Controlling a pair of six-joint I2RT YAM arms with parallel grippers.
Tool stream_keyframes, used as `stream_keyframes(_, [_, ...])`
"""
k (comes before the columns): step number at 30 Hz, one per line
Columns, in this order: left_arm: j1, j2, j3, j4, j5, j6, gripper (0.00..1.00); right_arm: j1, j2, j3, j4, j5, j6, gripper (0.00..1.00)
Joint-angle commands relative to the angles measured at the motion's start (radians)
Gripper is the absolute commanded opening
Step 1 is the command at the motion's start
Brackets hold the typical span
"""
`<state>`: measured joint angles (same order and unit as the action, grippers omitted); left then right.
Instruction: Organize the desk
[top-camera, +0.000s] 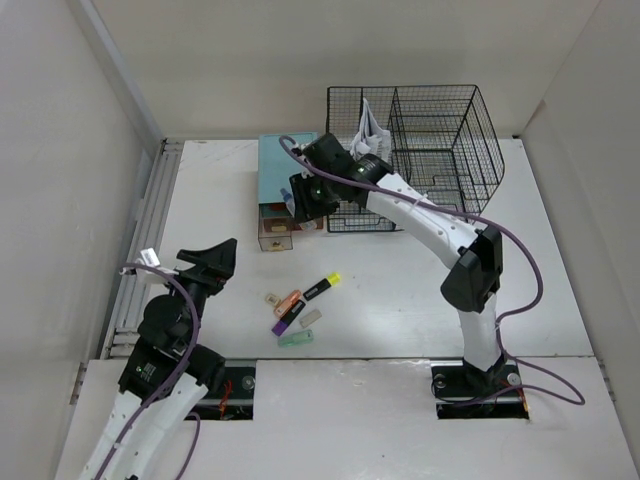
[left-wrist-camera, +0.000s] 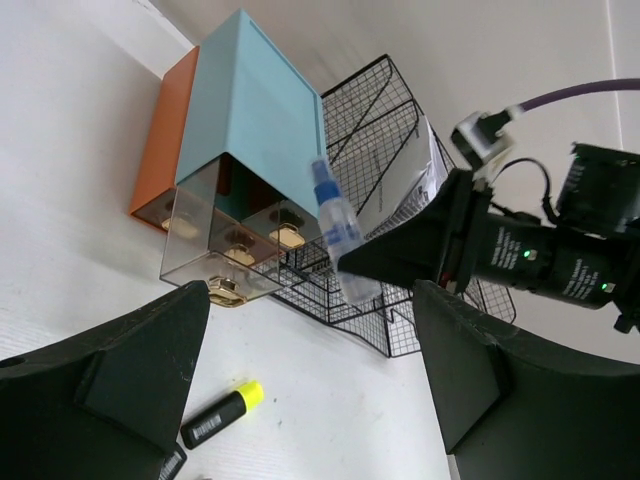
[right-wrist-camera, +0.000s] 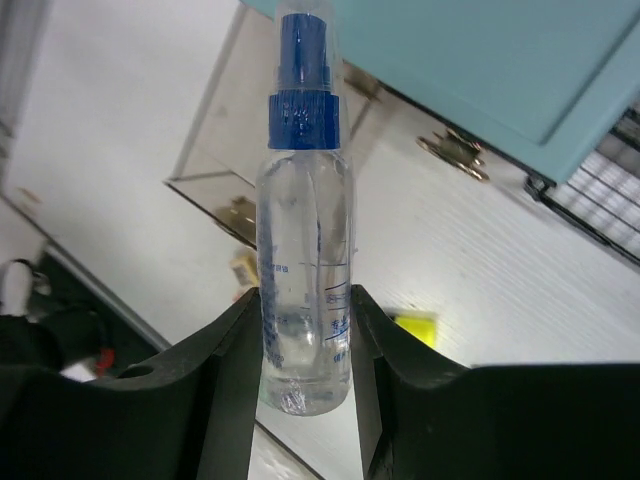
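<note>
As I watched from the top camera, the white desk (top-camera: 400, 290) filled the floor of the walled cell, and the teal-topped drawer box (top-camera: 283, 165) stood at its far side. Left of the box and nearer to me, the left gripper (top-camera: 218, 262) hung over the desk with its fingers spread apart and nothing between them. In front of the box lay a loose cluster: a black marker (top-camera: 322, 287) with a yellow cap, an orange marker (top-camera: 288, 303), a purple marker (top-camera: 288, 318) and a pale green piece (top-camera: 296, 338). At the box's front right corner, the right gripper (right-wrist-camera: 305, 310) was clamped on a clear spray bottle (right-wrist-camera: 303, 250) with a blue cap, held off the desk. Just right of the box stood the black wire rack (top-camera: 440, 130), with white paper (top-camera: 370, 125) in its left compartment.
</note>
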<state>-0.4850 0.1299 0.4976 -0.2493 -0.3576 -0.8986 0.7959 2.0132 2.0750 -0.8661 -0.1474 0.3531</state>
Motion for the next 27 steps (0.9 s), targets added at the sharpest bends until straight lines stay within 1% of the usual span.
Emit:
stream_keyframes(1, [-0.006, -0.015, 0.012, 0.015, -0.026, 0.017, 0.8, 0.028, 0.001, 0.046, -0.083, 0.085, -0.06, 0.0])
stream_keyframes(4, [-0.006, -0.015, 0.012, 0.015, -0.026, 0.027, 0.8, 0.049, -0.011, 0.037, -0.083, 0.075, -0.069, 0.0])
stream_keyframes(10, [-0.006, -0.024, 0.012, 0.015, -0.035, 0.027, 0.8, 0.081, -0.011, 0.017, -0.093, 0.006, -0.069, 0.0])
stream_keyframes(18, [-0.006, -0.062, 0.002, -0.004, -0.035, 0.027, 0.8, 0.091, -0.002, -0.003, -0.093, -0.063, -0.088, 0.0])
stream_keyframes(20, [-0.006, -0.062, 0.002, -0.013, -0.035, 0.027, 0.8, 0.091, 0.008, 0.011, -0.102, -0.101, -0.097, 0.0])
stream_keyframes(22, [-0.006, -0.062, 0.002, -0.013, -0.035, 0.027, 0.8, 0.091, 0.022, 0.034, -0.102, -0.125, -0.126, 0.0])
stream_keyframes(23, [-0.006, -0.062, 0.002, -0.013, -0.035, 0.027, 0.8, 0.091, 0.022, 0.045, -0.102, -0.164, -0.141, 0.0])
stream_keyframes(27, [-0.006, -0.062, 0.002, -0.013, -0.044, 0.036, 0.8, 0.091, 0.042, 0.105, -0.054, -0.219, -0.256, 0.0])
